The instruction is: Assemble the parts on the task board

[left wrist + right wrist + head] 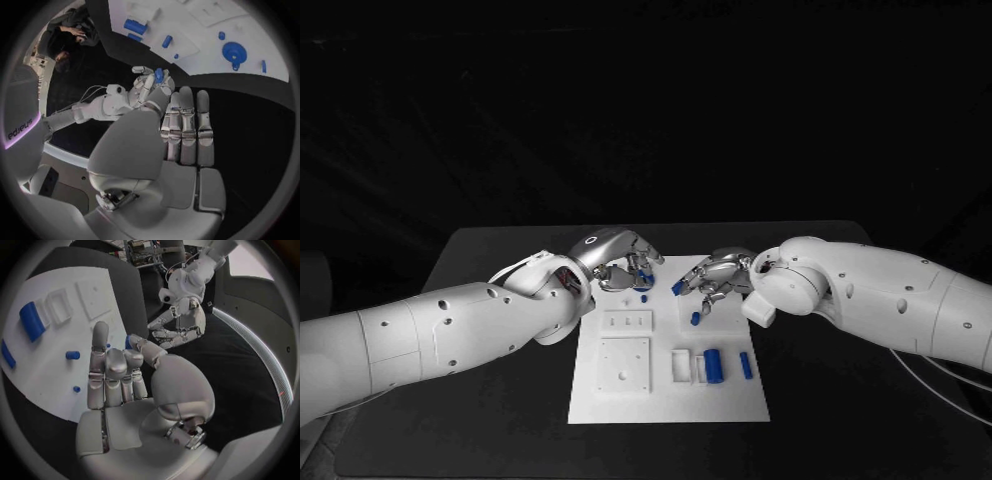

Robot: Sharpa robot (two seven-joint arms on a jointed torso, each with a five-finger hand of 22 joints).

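Head view: both hands are working at the far end of the board (668, 400). Assembly is looking early to me. A big cylinder (713, 363) and a slim bar (746, 364) are lying loose on the near right of the board, next to a white block (682, 365). A short peg (694, 318) is sitting mid-board and a small pin (648, 297) is standing near the far edge. The recessed plate (626, 366) on the near left is showing no blue in it. The right hand (718, 280) is pinching a blue part (678, 287) at its fingertips, above the middle of the board's far part. The left hand (620, 262) is curling over something blue (642, 282) at the far edge; I cannot tell whether it is gripping or only touching it.

Left wrist view: the left hand (172, 140) is showing its fingers straight and side by side, nothing visible between them. Beyond its fingertips the right hand (150, 85) is holding the blue part (159, 75) up off the table, close to the board edge. On the board, a round knob (234, 51) with a stub is lying flat; I cannot tell if it is seated.

Right wrist view: the right hand (122, 377) is closing thumb and fingertip on the blue part (129, 341), other fingers extending. The left hand (178, 335) is hovering opposite, well apart, fingers half-curled. Loose pieces are sitting on the board (56, 385). Most insertion work is remaining, in my judgement.
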